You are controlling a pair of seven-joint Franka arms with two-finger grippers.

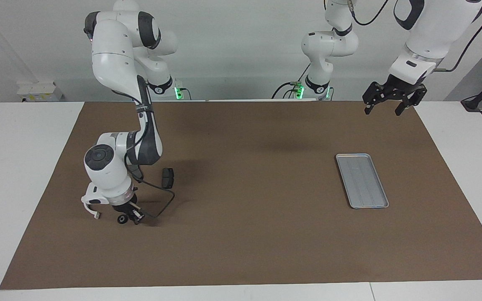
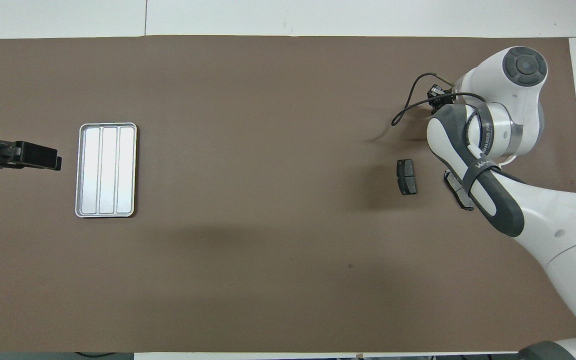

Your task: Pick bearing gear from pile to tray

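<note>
The pile lies at the right arm's end of the mat. It has a white arc bracket (image 1: 89, 205), a small black round piece (image 1: 121, 219), one dark brake pad (image 1: 167, 177) (image 2: 407, 176), and a second brake pad (image 2: 460, 192) partly under the arm. My right gripper (image 1: 133, 217) (image 2: 436, 93) is down at the mat, right beside the round piece. The silver tray (image 1: 362, 180) (image 2: 106, 170) lies bare at the left arm's end. My left gripper (image 1: 383, 109) (image 2: 35, 156) waits open and empty in the air, beside the tray.
A black cable (image 1: 163, 205) loops from the right wrist down over the mat beside the pile. The brown mat (image 1: 249, 188) covers most of the white table.
</note>
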